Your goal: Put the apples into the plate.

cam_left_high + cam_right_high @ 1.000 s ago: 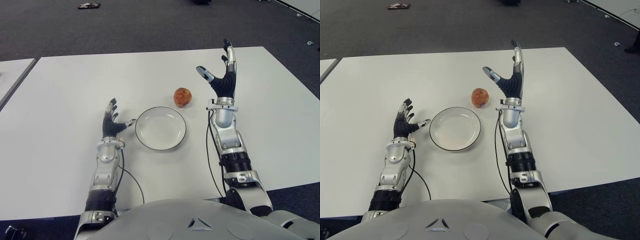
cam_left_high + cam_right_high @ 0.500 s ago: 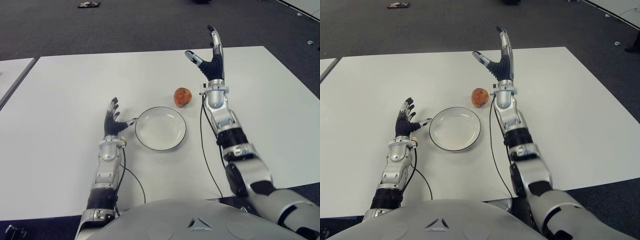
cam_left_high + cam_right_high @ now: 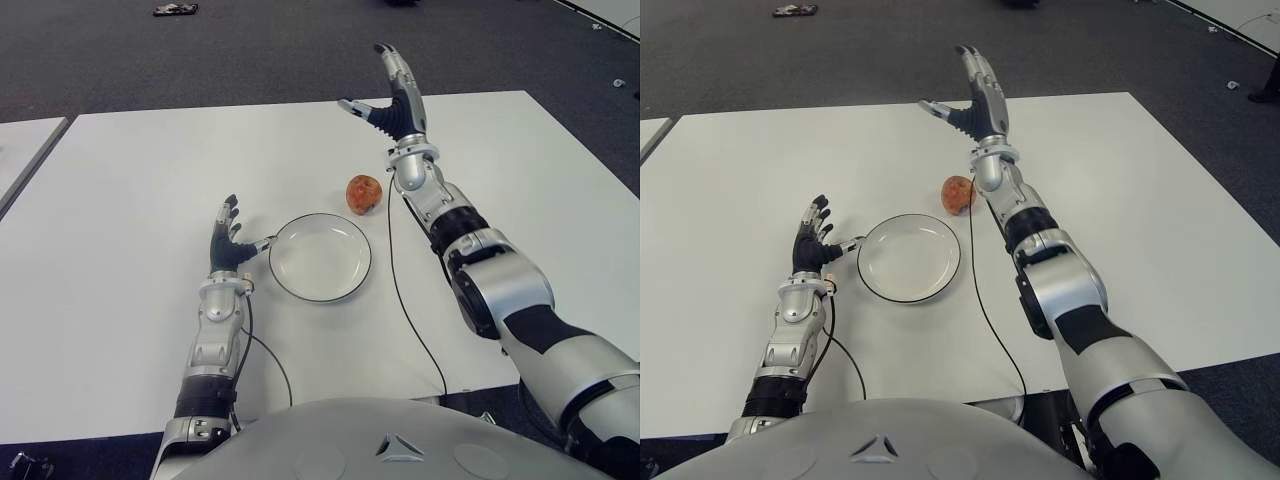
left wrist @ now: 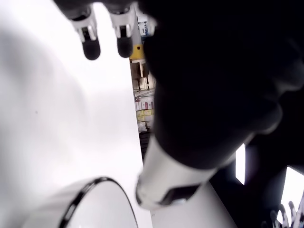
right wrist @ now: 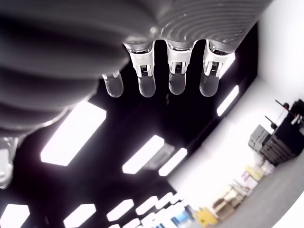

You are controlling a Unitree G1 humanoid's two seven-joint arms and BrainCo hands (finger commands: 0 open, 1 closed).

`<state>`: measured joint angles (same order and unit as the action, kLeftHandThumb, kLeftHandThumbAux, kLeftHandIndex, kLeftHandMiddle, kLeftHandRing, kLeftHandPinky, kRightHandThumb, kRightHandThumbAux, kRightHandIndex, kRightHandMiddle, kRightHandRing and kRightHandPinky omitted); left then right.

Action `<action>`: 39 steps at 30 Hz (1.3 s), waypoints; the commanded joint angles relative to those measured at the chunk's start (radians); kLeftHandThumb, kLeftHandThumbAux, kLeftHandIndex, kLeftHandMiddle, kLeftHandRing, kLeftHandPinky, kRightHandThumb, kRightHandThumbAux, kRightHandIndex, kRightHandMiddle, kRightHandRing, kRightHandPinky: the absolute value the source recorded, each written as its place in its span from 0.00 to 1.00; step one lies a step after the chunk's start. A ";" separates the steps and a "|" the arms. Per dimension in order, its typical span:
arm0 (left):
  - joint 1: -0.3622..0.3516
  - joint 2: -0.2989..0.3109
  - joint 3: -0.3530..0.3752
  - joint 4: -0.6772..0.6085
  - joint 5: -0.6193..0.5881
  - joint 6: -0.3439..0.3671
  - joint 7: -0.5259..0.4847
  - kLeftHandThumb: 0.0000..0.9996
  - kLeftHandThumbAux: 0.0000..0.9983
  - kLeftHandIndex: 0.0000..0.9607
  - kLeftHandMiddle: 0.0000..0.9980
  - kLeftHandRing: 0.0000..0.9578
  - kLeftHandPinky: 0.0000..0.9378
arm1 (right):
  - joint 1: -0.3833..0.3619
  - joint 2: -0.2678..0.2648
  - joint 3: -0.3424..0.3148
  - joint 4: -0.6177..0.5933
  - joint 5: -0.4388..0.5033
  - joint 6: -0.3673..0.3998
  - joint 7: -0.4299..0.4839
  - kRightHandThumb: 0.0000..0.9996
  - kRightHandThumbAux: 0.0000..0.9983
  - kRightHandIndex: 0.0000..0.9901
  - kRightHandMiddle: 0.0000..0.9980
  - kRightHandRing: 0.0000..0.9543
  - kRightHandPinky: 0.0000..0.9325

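My right hand [image 3: 392, 100] is spread above the apple [image 3: 365, 192]; my left hand [image 3: 228, 243], fingers loose, is beside the plate [image 3: 320, 257] mid-table [image 3: 120, 200]

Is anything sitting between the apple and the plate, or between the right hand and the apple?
Nothing visible. The apple lies on bare table just beyond the plate, apart from its rim. The right hand, open, is raised beyond the apple with only air between them.
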<state>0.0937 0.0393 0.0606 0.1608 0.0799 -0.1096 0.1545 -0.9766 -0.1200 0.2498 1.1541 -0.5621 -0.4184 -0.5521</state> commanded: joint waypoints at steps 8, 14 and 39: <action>0.001 -0.006 -0.003 0.015 0.012 -0.011 0.009 0.00 0.34 0.00 0.00 0.00 0.02 | -0.038 0.046 0.132 0.178 -0.090 0.135 -0.018 0.04 0.41 0.00 0.00 0.00 0.00; 0.008 -0.010 -0.005 0.005 0.017 -0.008 0.015 0.00 0.34 0.00 0.00 0.00 0.03 | -0.025 0.052 0.182 0.201 -0.119 0.190 0.011 0.03 0.42 0.00 0.00 0.00 0.00; 0.013 -0.015 0.000 0.004 0.013 -0.009 0.007 0.00 0.34 0.00 0.00 0.00 0.03 | 0.034 0.049 0.262 0.210 -0.146 0.265 0.050 0.01 0.46 0.00 0.00 0.00 0.00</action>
<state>0.1025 0.0261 0.0602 0.1586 0.0892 -0.1187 0.1588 -0.9596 -0.0701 0.5046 1.3564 -0.7027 -0.1672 -0.5172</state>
